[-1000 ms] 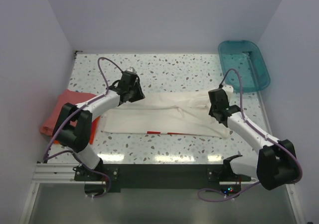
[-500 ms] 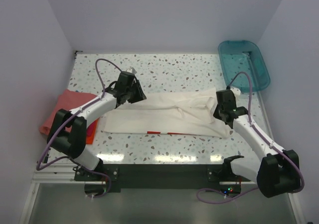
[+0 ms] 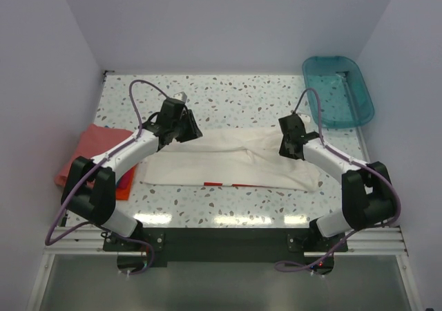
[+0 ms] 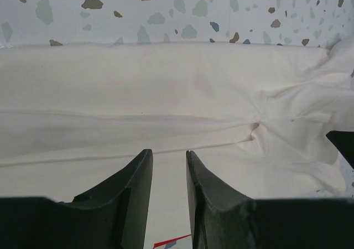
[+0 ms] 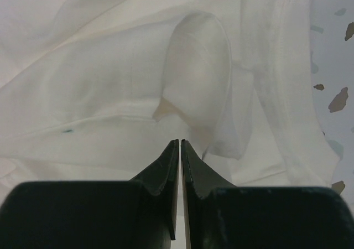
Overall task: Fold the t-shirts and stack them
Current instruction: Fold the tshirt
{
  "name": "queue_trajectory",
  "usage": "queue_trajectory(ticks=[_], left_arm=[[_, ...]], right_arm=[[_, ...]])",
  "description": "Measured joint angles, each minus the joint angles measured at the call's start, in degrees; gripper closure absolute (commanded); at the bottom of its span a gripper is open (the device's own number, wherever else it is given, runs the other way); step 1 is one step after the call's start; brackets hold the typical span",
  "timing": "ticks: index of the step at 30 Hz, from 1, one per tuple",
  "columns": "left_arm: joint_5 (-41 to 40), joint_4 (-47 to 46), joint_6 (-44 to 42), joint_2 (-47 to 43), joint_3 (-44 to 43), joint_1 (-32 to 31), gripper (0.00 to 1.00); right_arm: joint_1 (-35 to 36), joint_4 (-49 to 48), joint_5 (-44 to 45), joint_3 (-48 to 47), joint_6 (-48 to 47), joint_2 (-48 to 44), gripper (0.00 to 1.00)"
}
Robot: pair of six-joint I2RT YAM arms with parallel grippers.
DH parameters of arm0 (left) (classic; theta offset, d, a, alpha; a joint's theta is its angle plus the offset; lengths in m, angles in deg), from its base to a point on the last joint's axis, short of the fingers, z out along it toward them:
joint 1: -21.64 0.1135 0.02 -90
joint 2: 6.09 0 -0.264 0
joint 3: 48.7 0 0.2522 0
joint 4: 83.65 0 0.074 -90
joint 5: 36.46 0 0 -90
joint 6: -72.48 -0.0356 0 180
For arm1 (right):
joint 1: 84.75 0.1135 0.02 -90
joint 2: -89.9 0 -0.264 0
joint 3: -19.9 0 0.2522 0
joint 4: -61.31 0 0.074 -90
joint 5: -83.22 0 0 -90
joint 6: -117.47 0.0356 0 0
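Across the middle of the speckled surface lies one long-folded white cloth t-shirt. At nine o'clock is one folded salmon-pink t-shirt over one orange-red t-shirt, and at one o'clock one teal plastic tub. My left claw, slightly spread, hangs over the white shirt's ten-o'clock corner. My right claw, pressed together, meets a pucker near its three-o'clock end; whether it pinches cloth I cannot tell.

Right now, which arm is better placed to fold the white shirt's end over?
Right, probably. The right end effector is shut, with a pucker of the white t-shirt at its tips. The left end effector stands open over flat cloth, gripping nothing.
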Motion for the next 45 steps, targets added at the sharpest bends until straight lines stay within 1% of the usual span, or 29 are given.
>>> queue_trajectory(ticks=[4,9,13,16,18,23,26,27,29,31,33,36,40,45], left_arm=[[0.2,0.1,-0.1,0.0,0.0,0.0,0.65],[0.2,0.0,-0.2,-0.1,0.3,0.0,0.65],[0.7,0.0,-0.2,-0.1,0.9,0.0,0.65],[0.8,0.1,-0.2,-0.1,1.2,0.0,0.65],[0.8,0.1,-0.4,-0.2,1.2,0.0,0.65],[0.8,0.1,-1.0,-0.2,1.2,0.0,0.65],[0.8,0.1,-1.0,-0.3,1.2,0.0,0.65],[0.8,0.1,-1.0,-0.3,1.2,0.0,0.65],[0.8,0.1,-1.0,-0.5,1.2,0.0,0.65],[0.8,0.1,-1.0,-0.7,1.3,0.0,0.65],[0.8,0.1,-1.0,-0.9,1.2,0.0,0.65],[0.8,0.1,-1.0,-1.0,1.2,0.0,0.65],[0.7,0.3,-1.0,-1.0,1.2,0.0,0.64],[0.5,0.5,-1.1,-1.0,1.2,0.0,0.64]], right_arm=[[0.0,0.5,1.2,-0.7,0.7,2.4,0.93],[-1.7,1.5,2.5,0.0,1.6,0.5,0.93],[-6.9,1.7,1.9,2.1,1.7,-2.8,0.93],[-12.0,1.6,0.5,4.3,1.7,-4.0,0.93],[-14.0,1.7,-0.3,5.8,1.7,-4.6,0.93],[-14.6,2.4,-3.3,8.9,1.8,-6.8,0.95],[-14.6,2.9,-4.5,9.8,1.9,-10.8,0.94],[-14.5,3.0,-4.8,9.8,1.8,-12.8,0.89],[-14.2,2.8,-5.7,9.7,1.7,-17.4,0.84],[-13.5,2.4,-6.6,8.9,1.2,-20.5,0.74],[-12.6,0.8,-8.2,7.8,0.3,-21.2,0.72],[-11.8,-2.3,-11.3,6.6,-1.0,-18.7,0.68],[-11.7,-6.0,-14.9,5.0,-2.9,-11.1,0.63],[-11.6,-8.5,-17.9,4.2,-4.1,-4.6,0.62]])
